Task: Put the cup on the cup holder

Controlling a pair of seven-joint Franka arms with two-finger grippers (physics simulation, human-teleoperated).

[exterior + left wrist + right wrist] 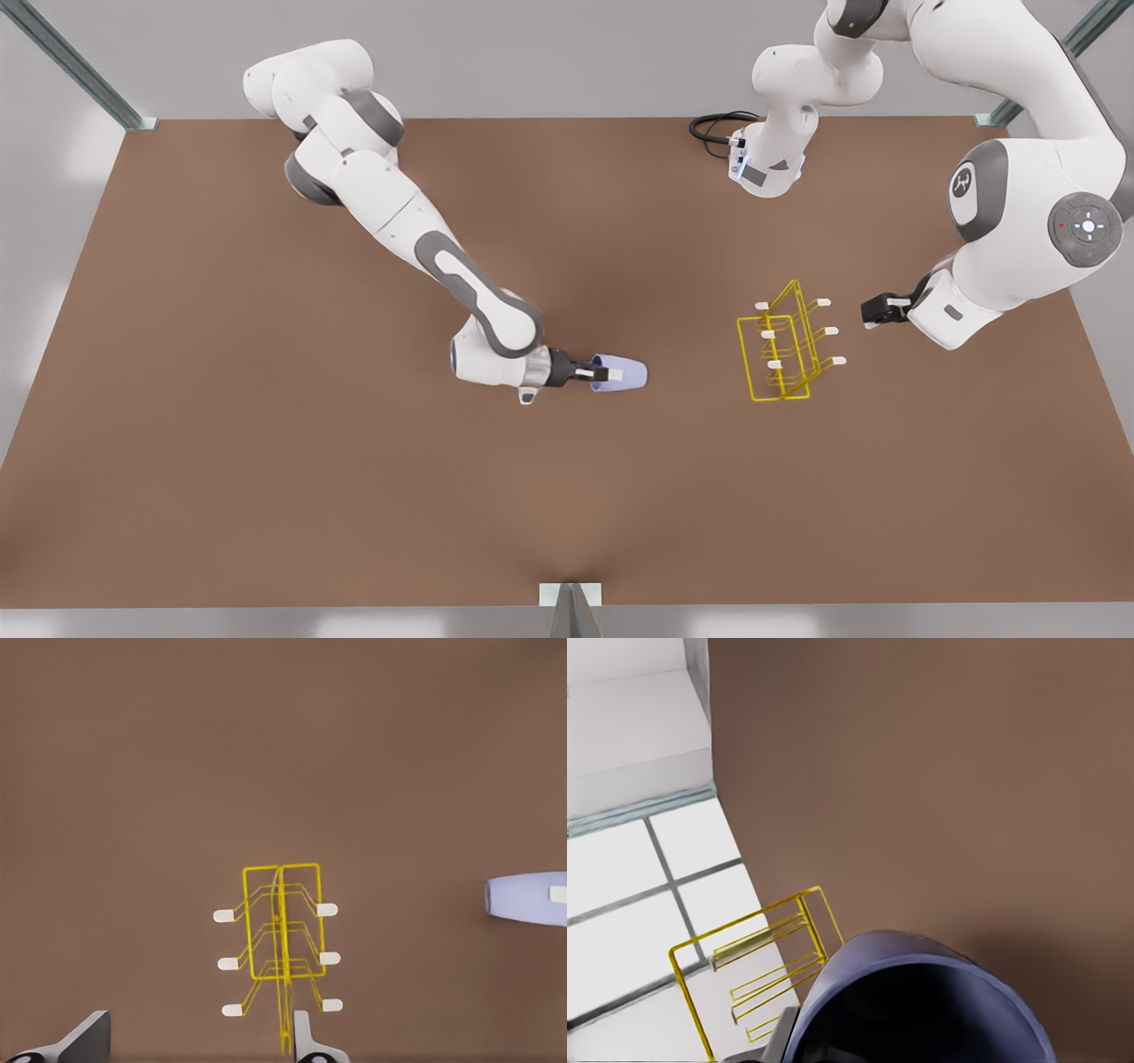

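The right gripper [601, 374] is clamped on the cup [620, 373], 1 finger inside the rim and 1 outside, with it lying on its side on the table [266, 443] near the centre of the front view. In the right wrist view the cup's dark open mouth [921, 1010] sits just ahead of the camera.

The left gripper [873, 312] hangs just beside the cup holder [784, 350], on the front view's right, its 2 fingers [84, 1041] spread wide with nothing between them.

The cup holder stands upright, its 6 white-capped prongs bare, and the cup is well apart from it.

No readable writing shows apart from a small round logo on the left arm.
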